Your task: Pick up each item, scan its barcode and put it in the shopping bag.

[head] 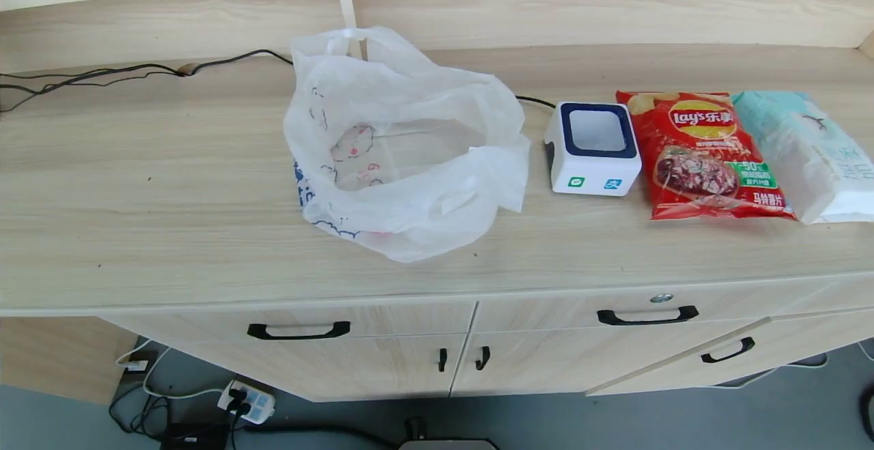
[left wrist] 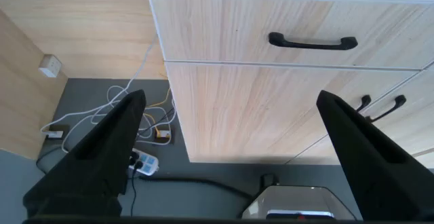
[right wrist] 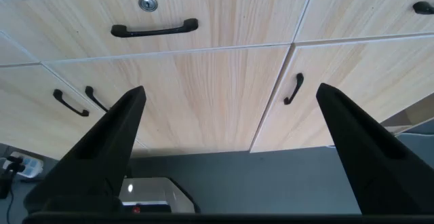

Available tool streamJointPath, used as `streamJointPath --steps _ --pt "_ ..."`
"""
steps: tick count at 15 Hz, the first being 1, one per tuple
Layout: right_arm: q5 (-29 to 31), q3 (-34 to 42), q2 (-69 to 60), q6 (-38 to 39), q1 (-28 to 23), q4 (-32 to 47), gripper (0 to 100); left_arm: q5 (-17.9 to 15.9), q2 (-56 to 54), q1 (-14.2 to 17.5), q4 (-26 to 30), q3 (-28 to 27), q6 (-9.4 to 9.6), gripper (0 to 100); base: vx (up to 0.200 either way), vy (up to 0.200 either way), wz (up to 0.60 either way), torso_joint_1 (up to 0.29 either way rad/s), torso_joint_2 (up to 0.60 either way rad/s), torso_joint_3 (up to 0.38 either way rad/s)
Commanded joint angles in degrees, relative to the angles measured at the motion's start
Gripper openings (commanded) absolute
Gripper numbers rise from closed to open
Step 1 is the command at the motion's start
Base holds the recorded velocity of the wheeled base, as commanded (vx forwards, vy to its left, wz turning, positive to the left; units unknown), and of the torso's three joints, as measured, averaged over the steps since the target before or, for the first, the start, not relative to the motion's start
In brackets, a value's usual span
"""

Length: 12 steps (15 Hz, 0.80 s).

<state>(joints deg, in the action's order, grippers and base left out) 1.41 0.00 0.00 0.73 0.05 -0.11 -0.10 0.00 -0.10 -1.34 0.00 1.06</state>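
- My left claw point(left wrist: 230, 98): fingers spread wide, nothing held; hangs low, facing the cabinet fronts point(left wrist: 271, 108).
- My right claw point(right wrist: 230, 91): fingers likewise spread wide, nothing held; hangs low, facing a drawer with a keyhole point(right wrist: 147, 4).
- Power strip point(head: 247, 401): on the floor under the cabinet, at 7 o'clock from the shopping bag.
- Counter point(head: 136, 197): light wood, carrying all the items below.
- Shopping bag point(head: 403, 143): thin white plastic, slumped mid-counter, mouth gaping upward.
- Scanner point(head: 593, 149): white box with a dark-framed window on top, just beside the shopping bag at its 3 o'clock.
- Chip bag point(head: 703, 156): red, lying flat and face up, just beside the scanner at its 3 o'clock.
- Tissue pack point(head: 812, 156): pale soft pack, lying flat at 3 o'clock from the chip bag, edges meeting.
- Black cable point(head: 102, 74): along the back of the counter, at 10 o'clock from the shopping bag.
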Motion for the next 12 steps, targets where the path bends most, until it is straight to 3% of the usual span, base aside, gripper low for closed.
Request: streamJointPath --steps 1,8,12 --pt "-0.10 0.00 0.09 -0.03 0.04 -0.07 100 0.01 0.00 0.01 -0.07 0.00 0.17 100 0.000 0.000 0.00 0.000 0.00 0.000" --pt "-0.01 0.00 0.09 -0.03 0.04 -0.07 100 0.01 0.09 0.01 0.02 0.00 -0.09 100 0.000 0.000 0.00 0.000 0.00 0.000" --pt "-0.10 0.00 0.09 -0.73 0.04 -0.07 100 0.01 0.09 0.01 0.02 0.00 -0.01 100 0.200 -0.200 0.00 -0.010 0.00 0.005"
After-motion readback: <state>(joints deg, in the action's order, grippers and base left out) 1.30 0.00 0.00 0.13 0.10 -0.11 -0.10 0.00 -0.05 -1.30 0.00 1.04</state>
